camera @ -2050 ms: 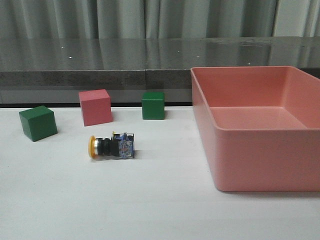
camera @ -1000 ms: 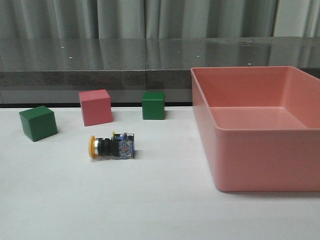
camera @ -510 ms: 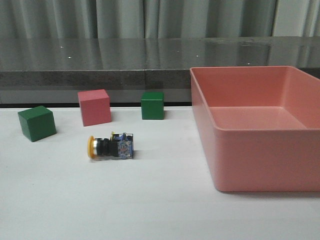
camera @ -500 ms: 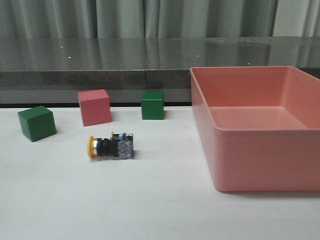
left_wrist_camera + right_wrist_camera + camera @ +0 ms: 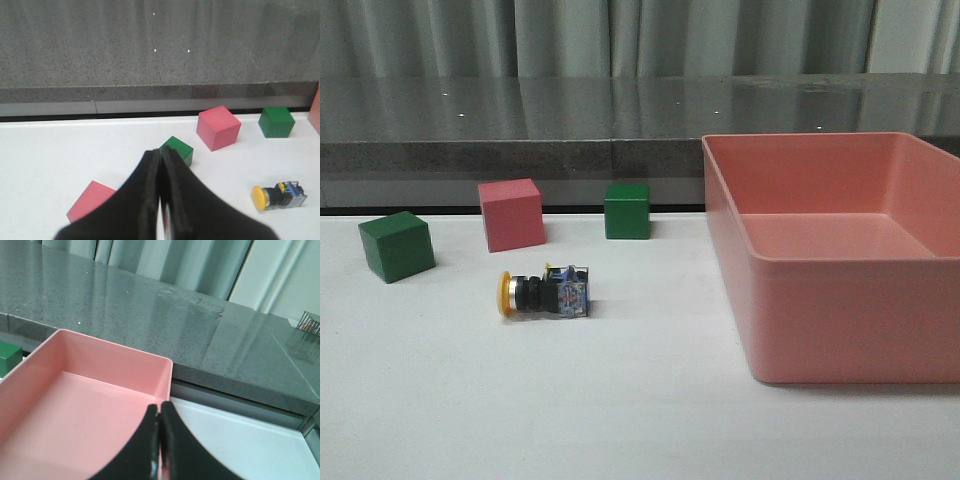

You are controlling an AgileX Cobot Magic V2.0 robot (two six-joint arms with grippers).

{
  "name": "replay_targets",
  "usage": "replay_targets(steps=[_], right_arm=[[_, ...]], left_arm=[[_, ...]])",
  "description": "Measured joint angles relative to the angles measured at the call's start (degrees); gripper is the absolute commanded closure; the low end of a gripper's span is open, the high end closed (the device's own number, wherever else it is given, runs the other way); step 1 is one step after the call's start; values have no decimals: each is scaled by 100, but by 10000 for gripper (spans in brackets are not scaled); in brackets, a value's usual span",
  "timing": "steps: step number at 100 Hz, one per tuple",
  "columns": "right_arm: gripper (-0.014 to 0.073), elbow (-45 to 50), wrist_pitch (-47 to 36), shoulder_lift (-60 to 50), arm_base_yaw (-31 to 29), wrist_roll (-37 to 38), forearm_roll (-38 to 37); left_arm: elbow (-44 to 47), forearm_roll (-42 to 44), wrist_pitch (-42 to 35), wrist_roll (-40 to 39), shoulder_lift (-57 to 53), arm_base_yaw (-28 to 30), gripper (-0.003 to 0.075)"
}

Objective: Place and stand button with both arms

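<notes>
Button [image 5: 543, 295] orientation came first: it lay on its side on the white table [image 5: 520, 400], long axis running left to right in the front view, yellow cap toward the robot's left and the blue-and-clear base block toward the pink bin. It sat in the open, in front of the cubes and well apart from the bin.

By size, the table was largest, then one pink bin [image 5: 830, 250], standing on the robot's right with nothing visible inside it.

Next came the two arms, seen only in their own wrist views. The left gripper [image 5: 160, 200] had its fingers pressed together with nothing between them, above the table near the cubes. The right gripper [image 5: 159, 440] was likewise closed and empty, hanging over the bin.

Four cubes were counted. The front view showed three: a green cube [image 5: 396, 246] farthest left, a pink cube [image 5: 511, 214], and a second green cube [image 5: 627, 210]. The left wrist view added a second pink cube [image 5: 91, 200] beside the gripper.

One button, the smallest item.
</notes>
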Motion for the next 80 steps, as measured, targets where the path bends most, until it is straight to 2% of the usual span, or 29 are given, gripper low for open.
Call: replay_targets(steps=[12,19,29,34,39,46,80], right_arm=[[703,0,0,0,0,9,0],[703,0,0,0,0,9,0],[703,0,0,0,0,9,0],[703,0,0,0,0,9,0],[703,0,0,0,0,9,0],[703,0,0,0,0,9,0],[703,0,0,0,0,9,0]], left_arm=[[-345,-17,15,516,831,0,733],[-492,-112,15,923,1284,0,675],[-598,-378,-8,1572,1852,-113,478],[-610,-571,-35,1877,2096,-236,330],[-610,-680,-89,2156,2345,-394,217],[-610,-743,-231,2383,2639,-627,129],[-610,-1273,-1538,2564,3935,-1241,121]])
